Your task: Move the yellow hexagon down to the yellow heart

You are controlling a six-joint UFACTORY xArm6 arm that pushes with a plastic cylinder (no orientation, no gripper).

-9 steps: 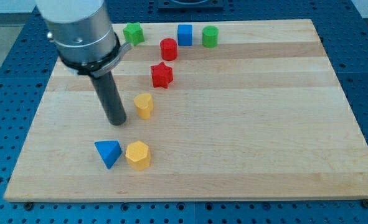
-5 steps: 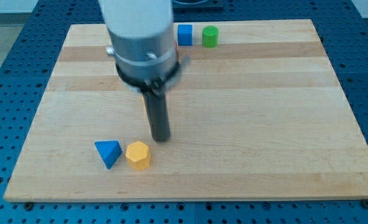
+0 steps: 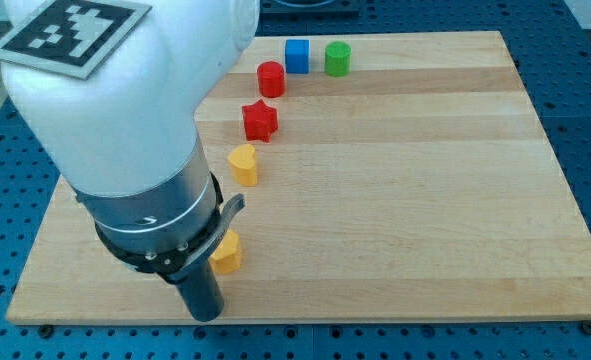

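The yellow hexagon (image 3: 229,252) lies near the board's bottom left, partly hidden behind my arm. The yellow heart (image 3: 243,163) lies above it, towards the middle left, with a clear gap between the two. My tip (image 3: 206,316) is at the board's bottom edge, just below and left of the yellow hexagon. My arm's wide body covers most of the board's left side.
A red star (image 3: 259,121) lies just above the yellow heart. A red cylinder (image 3: 270,78), a blue cube (image 3: 296,55) and a green cylinder (image 3: 337,59) stand along the wooden board's (image 3: 425,200) top. The arm hides whatever lies at the left.
My tip has moved from beside the yellow heart down to the board's bottom edge below the hexagon. The heart has shifted slightly right and up. The arm now hides the blue triangle and green star.
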